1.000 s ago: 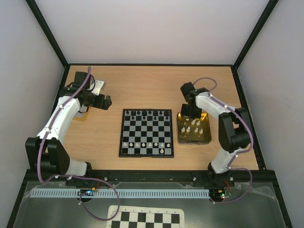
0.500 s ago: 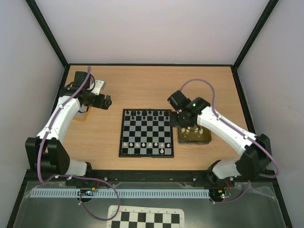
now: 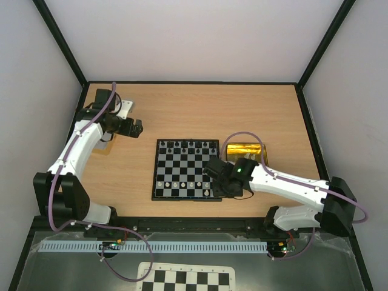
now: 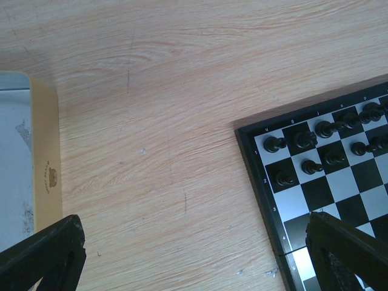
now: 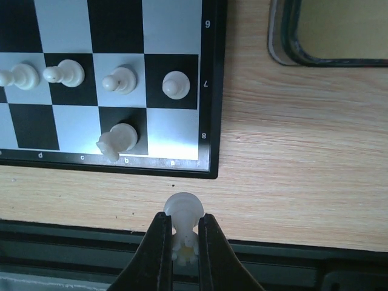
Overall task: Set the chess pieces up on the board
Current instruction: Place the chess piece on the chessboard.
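Cream plastic chessman [image 5: 183,211], round-headed, is pinched between the two black fingers of the right gripper [image 5: 182,233], jaws almost closed on its stem. In the right wrist view it shows just outside the small square black-framed chessboard [image 5: 213,91], off the corner by the label 8, over the bare wood table [image 5: 291,151]. It is held clear above the wood. On the board, eight cream pawns [image 5: 176,85] stand in the row marked 7. One cream knight-like piece [image 5: 117,140] stands in the row marked 8, one square in from that corner. Tiny black chessmen [image 3: 187,144] stand along the board's far rows. Shiny gold tin tray [image 3: 245,149] lies just beside the board's right edge, toward its far end. Left gripper [image 3: 137,128] sits well off the board's far left corner, jaws spread wide with nothing between them. Its wrist view shows wood and that corner of the board. A pale tin with a yellow side wall [image 4: 47,176] lies further left of the board, well apart.
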